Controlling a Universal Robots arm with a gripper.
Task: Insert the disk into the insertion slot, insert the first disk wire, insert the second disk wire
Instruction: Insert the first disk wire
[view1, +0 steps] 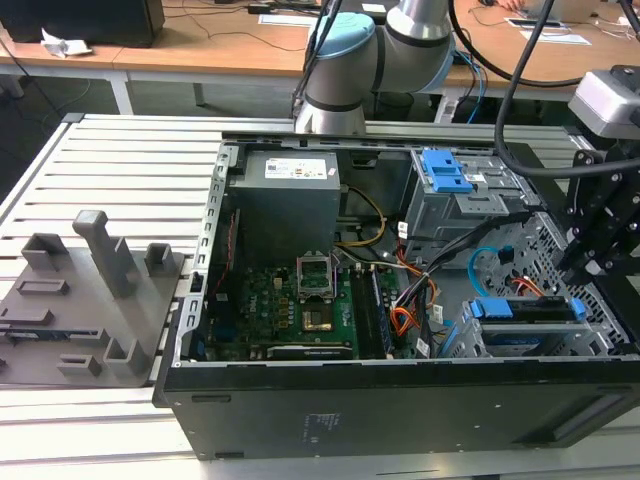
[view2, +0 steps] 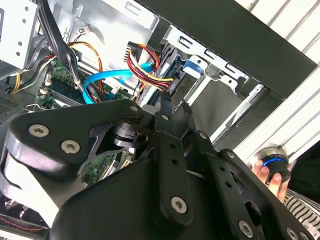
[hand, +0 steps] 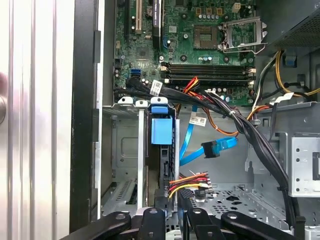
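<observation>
Over the slatted table (view1: 120, 150), the end effector (view2: 175, 105), grip unclear, crowds the seated disk's (hand: 161, 132) wired edge.

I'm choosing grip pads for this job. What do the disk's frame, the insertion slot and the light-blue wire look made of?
The disk: its frame is bright blue, smooth and evenly coloured, so probably moulded plastic. The insertion slot: thin folded grey walls with cut-outs and a dull sheen, seemingly bare sheet metal. The second disk wire: a flat light-blue band that bends freely, likely a plastic-sheathed cable.
</observation>
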